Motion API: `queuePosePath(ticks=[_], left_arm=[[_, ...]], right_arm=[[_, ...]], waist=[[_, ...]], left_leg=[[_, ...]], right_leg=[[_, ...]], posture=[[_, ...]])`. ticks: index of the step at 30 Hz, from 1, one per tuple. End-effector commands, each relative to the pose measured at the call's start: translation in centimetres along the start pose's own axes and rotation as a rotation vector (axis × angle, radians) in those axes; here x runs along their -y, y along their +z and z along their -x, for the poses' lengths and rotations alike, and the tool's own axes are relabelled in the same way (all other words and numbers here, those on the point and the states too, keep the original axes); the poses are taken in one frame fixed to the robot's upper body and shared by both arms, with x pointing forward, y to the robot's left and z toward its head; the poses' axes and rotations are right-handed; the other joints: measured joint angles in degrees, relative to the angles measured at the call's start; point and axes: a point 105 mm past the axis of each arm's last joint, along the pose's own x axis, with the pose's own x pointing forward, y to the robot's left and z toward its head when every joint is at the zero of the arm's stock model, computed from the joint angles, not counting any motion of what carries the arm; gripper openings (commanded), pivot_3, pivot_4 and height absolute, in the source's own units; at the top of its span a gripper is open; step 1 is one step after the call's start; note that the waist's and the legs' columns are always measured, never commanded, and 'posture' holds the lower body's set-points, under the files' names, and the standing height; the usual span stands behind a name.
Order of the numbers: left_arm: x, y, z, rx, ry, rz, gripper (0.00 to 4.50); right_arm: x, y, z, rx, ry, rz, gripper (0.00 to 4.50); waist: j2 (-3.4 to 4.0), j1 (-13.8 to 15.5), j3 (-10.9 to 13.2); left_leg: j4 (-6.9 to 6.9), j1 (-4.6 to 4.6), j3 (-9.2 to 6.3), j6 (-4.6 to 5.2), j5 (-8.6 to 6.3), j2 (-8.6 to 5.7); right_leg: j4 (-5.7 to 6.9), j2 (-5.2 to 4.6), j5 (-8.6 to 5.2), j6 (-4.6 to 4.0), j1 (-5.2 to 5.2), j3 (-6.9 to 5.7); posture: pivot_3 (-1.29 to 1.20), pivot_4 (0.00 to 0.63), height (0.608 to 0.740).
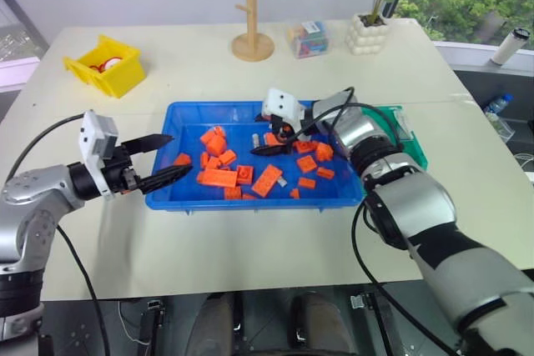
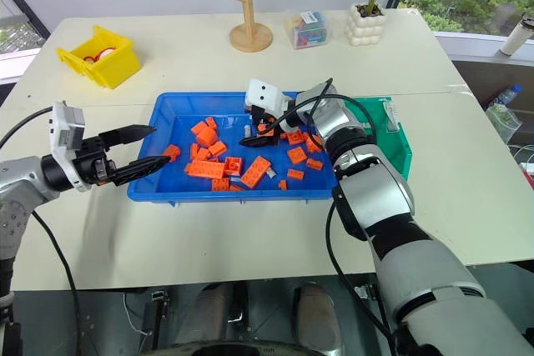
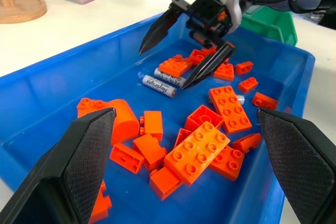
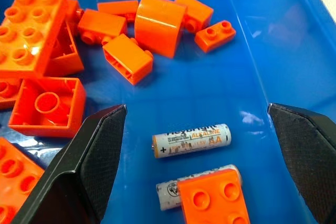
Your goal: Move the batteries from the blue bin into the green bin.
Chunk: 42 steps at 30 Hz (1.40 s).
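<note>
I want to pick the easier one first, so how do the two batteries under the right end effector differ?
The nearer battery lies fully exposed on the blue bin's floor, label showing; the other battery is partly covered by a small orange brick at one end. The exposed one sits between the right end effector's open fingers; the covered one lies beside it. Both are silvery, lying flat and roughly parallel.

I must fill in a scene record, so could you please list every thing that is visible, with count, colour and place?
blue bin: one, blue, table centre.
batteries: at least three, silvery, in the blue bin among the bricks; two partly under bricks.
orange bricks: many, orange, in the blue bin.
green bin: one, dark green, right of the blue bin.
yellow bin: one, yellow, far left.
wooden stand: one, light brown, far centre.
clear box: one, transparent, beside the stand.
potted plant: one, white pot, far right.
left end effector: open, at the blue bin's left edge.
right end effector: open, above two batteries.
</note>
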Motion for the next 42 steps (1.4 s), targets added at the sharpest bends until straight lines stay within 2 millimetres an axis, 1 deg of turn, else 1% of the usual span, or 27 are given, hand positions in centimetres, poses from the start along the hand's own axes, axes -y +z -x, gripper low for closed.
queuePosePath(ticks=[1,9,16,30,42], left_arm=[[0.3,1.4,-0.1,0.019,-0.016,-0.059,4.5],[0.5,1.5,-0.2,0.027,-0.012,-0.056,4.5],[0.7,1.6,-0.2,0.034,-0.003,-0.056,4.5],[1.3,1.4,-0.1,0.042,0.015,-0.048,4.5],[1.4,1.6,0.0,0.041,0.019,-0.05,4.5]], right_arm=[[0.6,1.8,-0.1,0.017,-0.016,0.058,4.43],[-0.4,0.8,-0.9,-0.037,0.032,0.084,4.43],[-0.8,0.3,-1.5,-0.083,0.048,0.094,4.43],[-0.2,0.3,-1.7,-0.12,0.005,0.061,4.43],[-0.1,-0.6,-1.5,-0.193,-0.001,0.012,4.43]], waist=[[0.0,0.0,0.0],[0.0,0.04,0.0],[0.0,0.0,0.0],[0.0,0.0,0.0],[0.0,0.02,0.0]], left_leg=[[0.0,0.0,0.0,0.0,0.0,0.0],[0.01,0.0,0.0,0.0,0.0,0.0],[0.0,0.0,0.0,0.0,0.0,0.0],[0.01,0.0,-0.01,0.0,0.0,0.0],[0.01,0.0,-0.02,-0.01,0.0,0.0]], right_leg=[[0.0,0.0,0.0,0.0,0.0,0.0],[0.0,0.0,0.0,0.0,0.01,0.0],[0.0,0.0,0.0,0.0,0.0,0.0],[0.0,0.0,0.0,0.0,0.01,0.0],[0.0,0.0,0.0,0.0,0.02,0.0]], posture=[[0.0,0.15,0.739],[0.0,0.15,0.739],[0.0,0.15,0.739],[0.0,0.15,0.739],[0.0,0.15,0.739]])
